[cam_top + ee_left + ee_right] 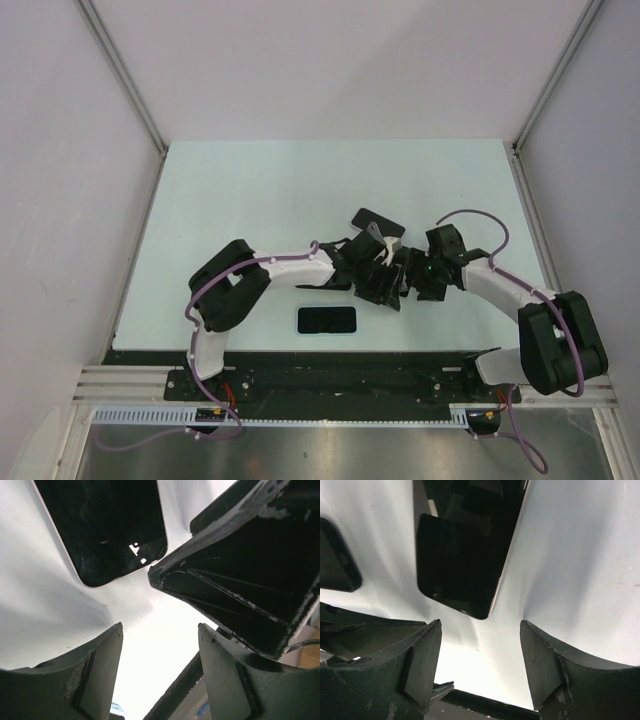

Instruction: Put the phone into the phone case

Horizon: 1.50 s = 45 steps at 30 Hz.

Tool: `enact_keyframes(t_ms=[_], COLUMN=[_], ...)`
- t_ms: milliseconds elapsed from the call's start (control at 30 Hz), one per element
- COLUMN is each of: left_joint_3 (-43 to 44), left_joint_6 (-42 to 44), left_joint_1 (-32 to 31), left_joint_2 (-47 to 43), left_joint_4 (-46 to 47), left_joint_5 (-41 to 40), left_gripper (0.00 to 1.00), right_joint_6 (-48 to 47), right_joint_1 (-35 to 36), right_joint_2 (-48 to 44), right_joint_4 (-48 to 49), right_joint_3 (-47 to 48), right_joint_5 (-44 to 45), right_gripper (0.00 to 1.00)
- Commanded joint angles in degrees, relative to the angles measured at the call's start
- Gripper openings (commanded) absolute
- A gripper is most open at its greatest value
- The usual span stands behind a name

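We see the phone (378, 222) on the table (250, 190), centre of the top view, just above both grippers. The case (327, 320) lies apart from it, lower centre. Left gripper (160, 630) and right gripper (481, 625) are both spread wide, with nothing between the fingers.

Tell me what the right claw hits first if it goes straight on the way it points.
Probably the phone, whose rounded corner lies straight ahead of the open right claw; nothing sits between. Depth is unclear, so the table might come first.
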Motion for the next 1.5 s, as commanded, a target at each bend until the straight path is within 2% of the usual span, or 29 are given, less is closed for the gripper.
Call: enact_keyframes(t_ms=[0, 267, 433, 733, 933, 1167, 1333, 1467], left_joint_3=[-0.39, 5.05, 9.45, 5.94, 3.04, 3.91, 5.14, 4.09], left_joint_6=[1.98, 4.09, 3.65, 3.04, 2.51, 1.37, 0.14, 1.44], left_joint_1=[3.06, 6.76, 6.77, 6.59, 4.31, -0.35, -1.32, -1.23], left_joint_2=[-4.68, 2.69, 8.32, 8.50, 5.16, 5.16, 6.57, 4.47], left_joint_4=[7.16, 6.98, 6.98, 7.07, 7.42, 9.26, 10.76, 10.85], left_joint_5=[0.30, 2.22, 3.29, 3.37, 2.67, 1.44, 1.18, -0.66], left_gripper=[0.67, 0.67, 0.66, 0.61, 0.60, 0.61, 0.60, 0.62], right_joint_6=[1.78, 1.25, 1.86, 1.95, 0.11, -0.33, -0.33, -1.03], right_joint_1=[-3.07, -12.47, -13.71, -13.36, -8.97, -2.55, -2.02, -2.89], right_joint_2=[-2.22, 4.88, 10.61, 13.69, 14.83, 13.61, 13.95, 13.35], right_joint_4=[4.94, 12.94, 18.65, 21.21, 19.90, 17.52, 18.14, 16.12], right_joint_3=[-0.20, -0.29, -0.29, -0.20, 0.15, 0.15, 0.32, 1.47], right_joint_5=[-5.93, -10.50, -12.52, -11.38, -12.35, -11.46, -12.00, -11.38], right_gripper=[0.69, 0.69, 0.68, 0.68, 0.68, 0.67, 0.67, 0.67])
